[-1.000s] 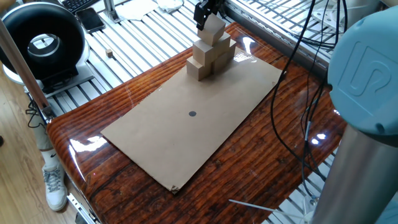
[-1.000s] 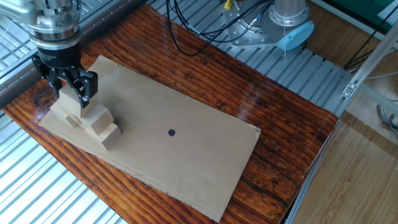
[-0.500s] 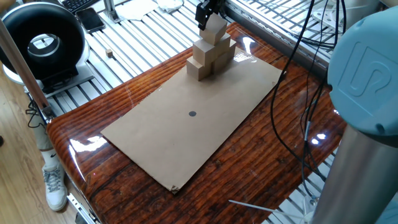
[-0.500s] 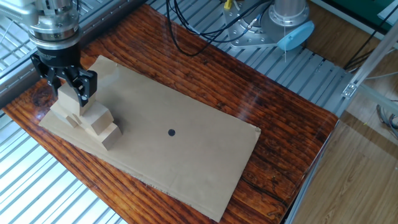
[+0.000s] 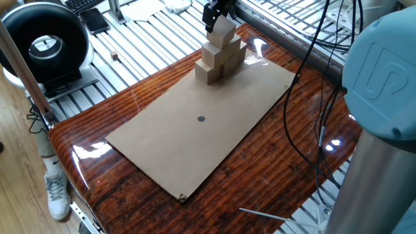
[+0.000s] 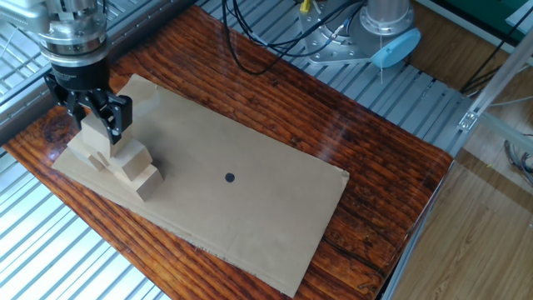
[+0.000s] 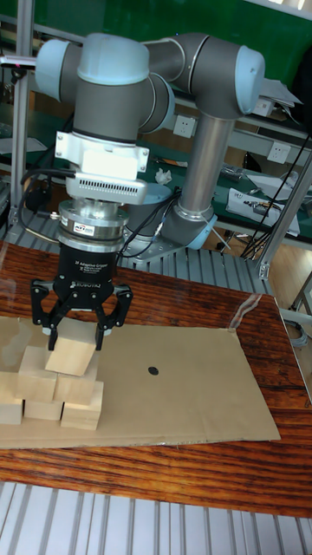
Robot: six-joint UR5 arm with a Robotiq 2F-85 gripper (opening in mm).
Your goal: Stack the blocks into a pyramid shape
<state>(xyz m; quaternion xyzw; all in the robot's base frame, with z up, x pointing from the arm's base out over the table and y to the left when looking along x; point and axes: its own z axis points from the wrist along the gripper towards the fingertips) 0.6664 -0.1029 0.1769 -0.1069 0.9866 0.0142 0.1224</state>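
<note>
Several tan wooden blocks (image 5: 220, 60) are piled at the far end of the cardboard sheet (image 5: 188, 143), as a bottom row with a second row on it. In the other fixed view the pile (image 6: 129, 167) sits at the sheet's left end. One more block (image 7: 73, 354) is on top of the second row, slightly tilted. My gripper (image 7: 74, 340) comes straight down over it with a finger on each side, shut on this top block (image 5: 224, 31). The rear blocks are partly hidden behind the front ones.
A black dot (image 5: 201, 119) marks the sheet's middle. The wood-grain table (image 5: 273, 162) borders metal slats. A round black device (image 5: 44, 44) and a tiny tan cube (image 5: 114, 56) sit to the left. Cables (image 5: 312, 78) hang beside the arm's base (image 5: 383, 84).
</note>
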